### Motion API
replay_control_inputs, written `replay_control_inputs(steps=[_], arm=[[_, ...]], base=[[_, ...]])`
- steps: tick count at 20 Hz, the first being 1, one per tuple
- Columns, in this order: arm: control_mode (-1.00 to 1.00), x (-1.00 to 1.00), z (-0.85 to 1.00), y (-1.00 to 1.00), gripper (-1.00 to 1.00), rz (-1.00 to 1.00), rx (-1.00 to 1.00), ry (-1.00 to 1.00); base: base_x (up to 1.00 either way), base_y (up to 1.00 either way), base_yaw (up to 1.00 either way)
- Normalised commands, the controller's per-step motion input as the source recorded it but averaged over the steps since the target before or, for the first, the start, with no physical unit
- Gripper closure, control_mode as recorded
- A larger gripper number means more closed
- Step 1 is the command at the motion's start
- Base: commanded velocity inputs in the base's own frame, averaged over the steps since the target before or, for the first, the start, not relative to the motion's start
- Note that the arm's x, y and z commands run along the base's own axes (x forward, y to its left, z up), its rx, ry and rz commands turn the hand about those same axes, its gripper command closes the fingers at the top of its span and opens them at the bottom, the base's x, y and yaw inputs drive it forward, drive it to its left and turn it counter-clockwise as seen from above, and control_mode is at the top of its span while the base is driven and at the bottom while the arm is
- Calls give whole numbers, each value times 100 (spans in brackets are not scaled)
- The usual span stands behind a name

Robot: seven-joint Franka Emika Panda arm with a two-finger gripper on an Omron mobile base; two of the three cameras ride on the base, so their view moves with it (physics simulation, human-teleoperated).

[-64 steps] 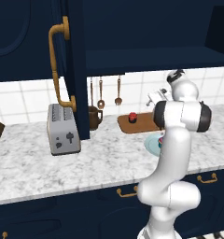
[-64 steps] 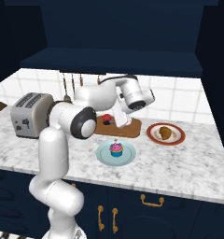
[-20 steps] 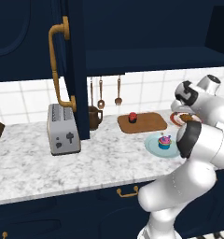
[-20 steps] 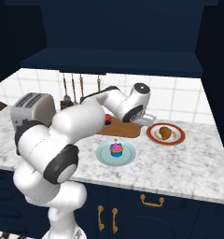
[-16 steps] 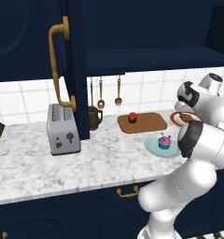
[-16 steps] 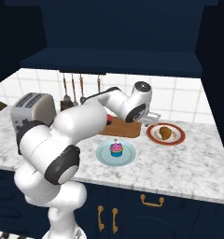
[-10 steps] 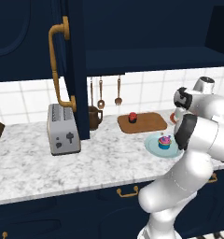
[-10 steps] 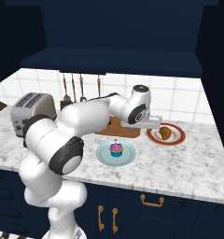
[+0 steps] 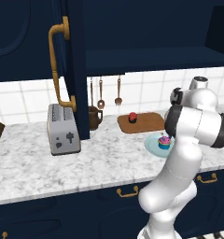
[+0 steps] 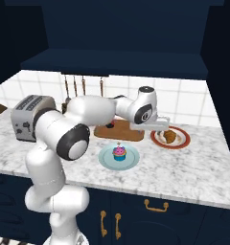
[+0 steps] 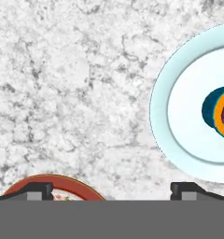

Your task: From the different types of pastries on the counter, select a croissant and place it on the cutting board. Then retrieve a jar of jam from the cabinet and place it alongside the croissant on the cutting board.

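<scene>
The jar of jam (image 9: 132,116) already stands on the cutting board (image 9: 149,122), but the croissant (image 10: 170,136) lies on its red-rimmed plate (image 10: 184,141), to the right of the board, so the pastry step is not yet done. The hand (image 10: 161,124) hovers just beside the croissant; in the hand view the two fingertips (image 11: 37,190) stand wide apart and hold nothing.

The counter (image 11: 76,84) is grey-white marbled stone, smooth and flat. The board is a brown wooden rectangle with rounded corners. The croissant is a golden-brown rounded lump. The cupcake (image 10: 119,153), with blue wrapper and pink top, sits on a pale blue round plate (image 10: 107,161), nearer than the board.
</scene>
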Motion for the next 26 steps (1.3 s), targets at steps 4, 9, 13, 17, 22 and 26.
replay_control_inputs(steps=[4,9,13,17,22,26], arm=[[-100,44,-26,-41,-100,5,0,19],[-100,55,12,-49,-100,1,0,3],[-100,33,11,-46,-100,4,0,6],[-100,29,-3,-45,-100,4,1,11],[-100,44,0,-30,-100,3,5,10],[-100,57,-3,-22,-100,1,8,10]], base=[[0,0,0],[0,0,0],[0,0,0],[0,0,0],[0,0,0],[0,0,0]])
